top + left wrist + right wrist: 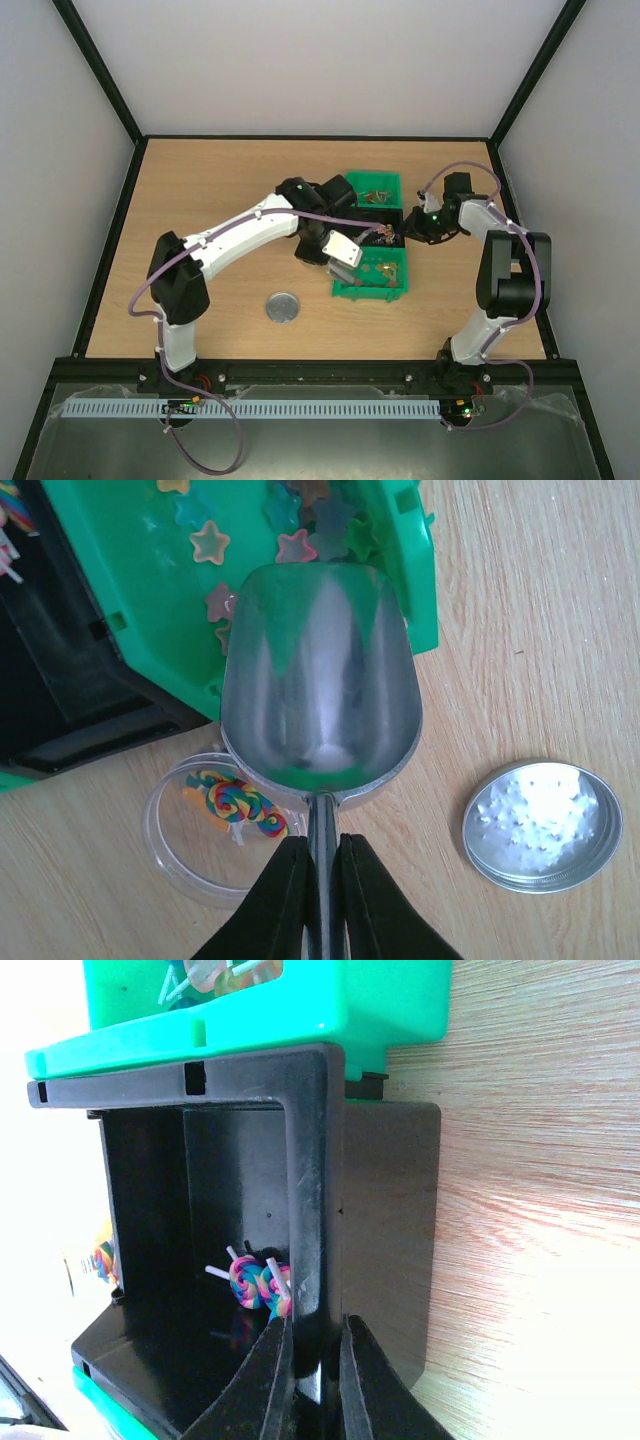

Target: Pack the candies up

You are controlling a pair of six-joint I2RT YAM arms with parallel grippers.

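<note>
The left gripper (pixel 322 845) is pinching its two black fingers tight on the thin handle of a shiny round-bowled metal scoop (pixel 320 680). The scoop's bowl is showing bare metal with green reflections, and its front lip is reaching over the rim of the near bright green plastic bin (pixel 140 590). Small star-shaped candies (pixel 210 545) in pink, yellow, orange and brownish tones are lying loose on that bin's floor, just beyond the lip. Under the handle end of the scoop, a clear round plastic tub (pixel 170 855) is sitting on the light wooden table (pixel 520 630) and holding rainbow swirl lollipops (pixel 235 802). A round silver metal lid (pixel 542 825) is lying apart from it, nearer and to the left in the top view. To the right, the right gripper (pixel 314 1325) is squeezing narrowly on an upright wall of a black plastic bin (pixel 235 1070), one finger inside and one outside. More swirl lollipops (pixel 255 1282) are lying inside, close to those fingers. The black bin is sitting between the near green bin and a far green plastic bin (pixel 392 180).
</note>
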